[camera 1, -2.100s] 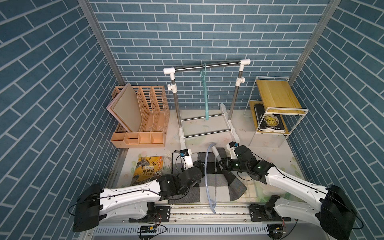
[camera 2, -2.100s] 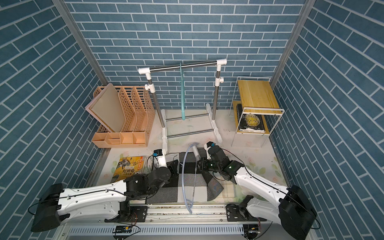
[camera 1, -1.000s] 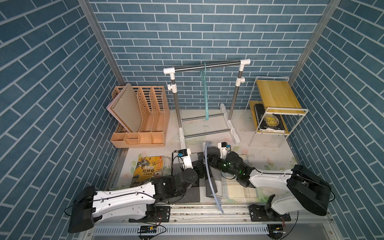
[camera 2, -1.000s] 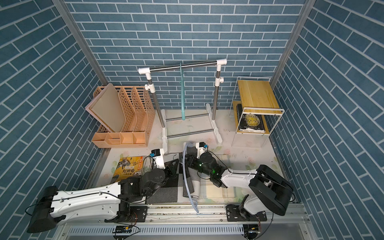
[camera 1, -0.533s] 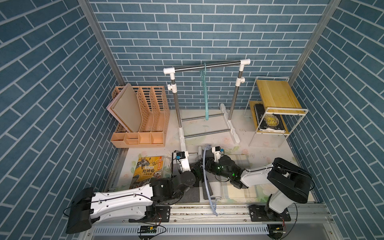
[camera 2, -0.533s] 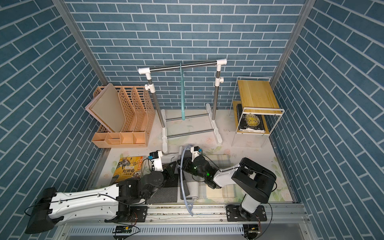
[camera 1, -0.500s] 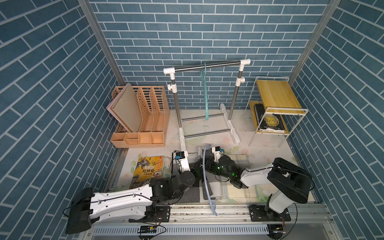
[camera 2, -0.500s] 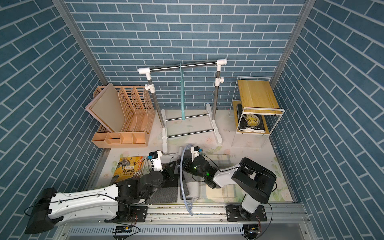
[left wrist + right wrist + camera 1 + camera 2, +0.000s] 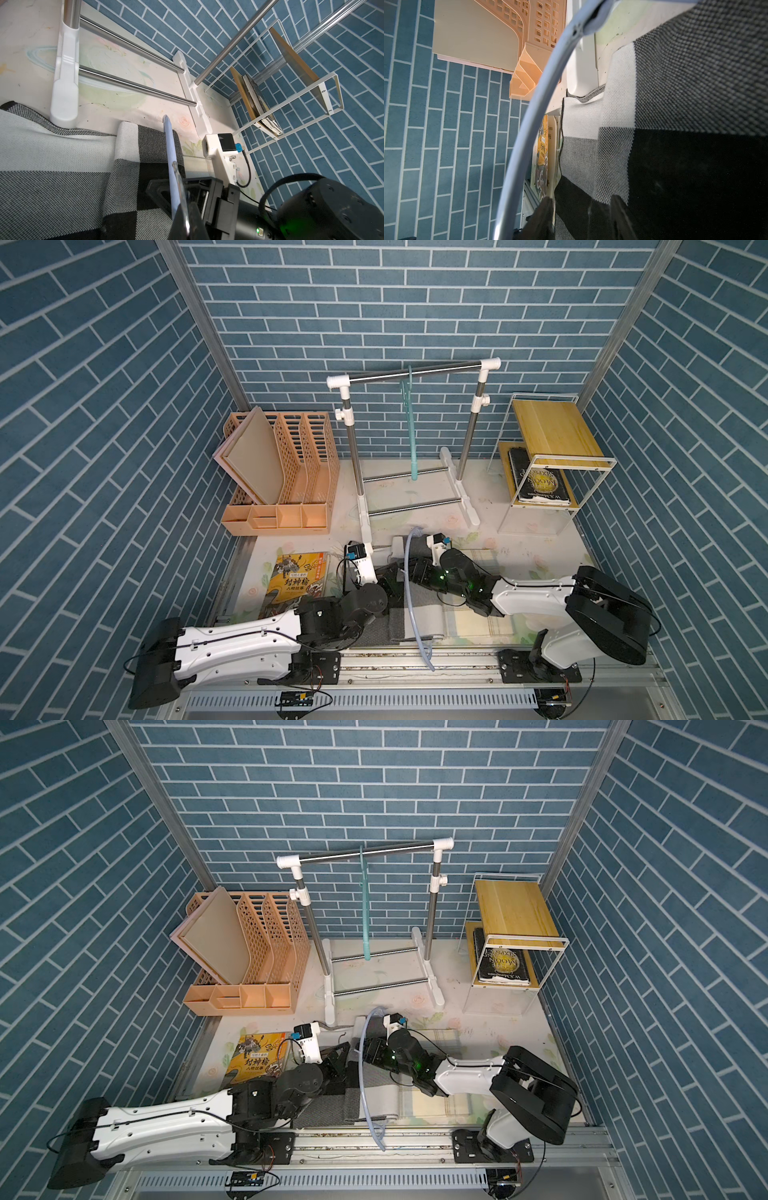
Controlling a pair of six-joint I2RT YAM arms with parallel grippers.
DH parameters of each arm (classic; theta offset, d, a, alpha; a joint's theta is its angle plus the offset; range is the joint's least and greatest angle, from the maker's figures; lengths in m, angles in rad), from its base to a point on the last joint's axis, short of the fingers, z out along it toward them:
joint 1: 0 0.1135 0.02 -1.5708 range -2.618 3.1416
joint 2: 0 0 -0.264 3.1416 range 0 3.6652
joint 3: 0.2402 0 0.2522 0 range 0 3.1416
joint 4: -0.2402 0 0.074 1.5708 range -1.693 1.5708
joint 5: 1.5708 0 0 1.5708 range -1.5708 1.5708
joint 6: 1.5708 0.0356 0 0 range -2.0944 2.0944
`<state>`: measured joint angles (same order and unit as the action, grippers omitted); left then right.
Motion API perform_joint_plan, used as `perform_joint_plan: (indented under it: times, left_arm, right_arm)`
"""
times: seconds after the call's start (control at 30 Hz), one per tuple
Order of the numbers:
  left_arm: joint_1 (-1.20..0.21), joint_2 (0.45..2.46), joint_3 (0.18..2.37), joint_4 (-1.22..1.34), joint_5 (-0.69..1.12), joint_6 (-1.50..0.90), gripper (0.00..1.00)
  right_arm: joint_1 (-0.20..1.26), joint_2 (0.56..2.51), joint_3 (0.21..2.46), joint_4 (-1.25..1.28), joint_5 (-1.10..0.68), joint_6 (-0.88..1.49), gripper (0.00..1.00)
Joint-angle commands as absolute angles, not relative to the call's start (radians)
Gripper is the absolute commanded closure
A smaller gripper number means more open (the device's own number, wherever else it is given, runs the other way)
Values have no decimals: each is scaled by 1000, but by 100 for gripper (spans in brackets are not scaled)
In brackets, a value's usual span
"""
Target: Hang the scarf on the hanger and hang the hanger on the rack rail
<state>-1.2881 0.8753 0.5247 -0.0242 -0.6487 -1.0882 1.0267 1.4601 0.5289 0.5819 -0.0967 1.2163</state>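
The left gripper [image 9: 187, 209] is clamped on the pale blue hanger [image 9: 407, 593]. The hanger stands on edge near the middle of the table's front edge, its arc reaching toward the clothes rack [image 9: 440, 369]. Just beside it, the right gripper [image 9: 582, 207] has its jaws apart, low over the checked scarf [image 9: 432, 618], with nothing between the fingers [image 9: 546, 209]. The scarf lies flat on the table [image 9: 519, 539] by the front edge, spreading to both sides of the held hanger. A teal hanger [image 9: 410, 439] hangs from the rack's rail near the back edge.
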Motion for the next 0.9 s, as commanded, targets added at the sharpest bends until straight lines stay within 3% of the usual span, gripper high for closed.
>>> perform_joint_plan:
  times: [0.0,0.17,0.53,0.87]
  left_arm:
    - [-1291,874,524,-61,-684,-1109,100]
    - [-1292,880,537,-89,-693,-1115,100]
    - [-1294,1022,672,-137,-672,-1104,100]
    - [-1318,1251,913,-261,-703,-1154,100]
  right_arm:
    - [1027,1399,544,457,-85,1140,51]
    - [1022,1305,560,296,-81,1085,51]
    - [1032,1011,601,-169,98,949,50]
    - [1233,1031,673,-243,321,907,46]
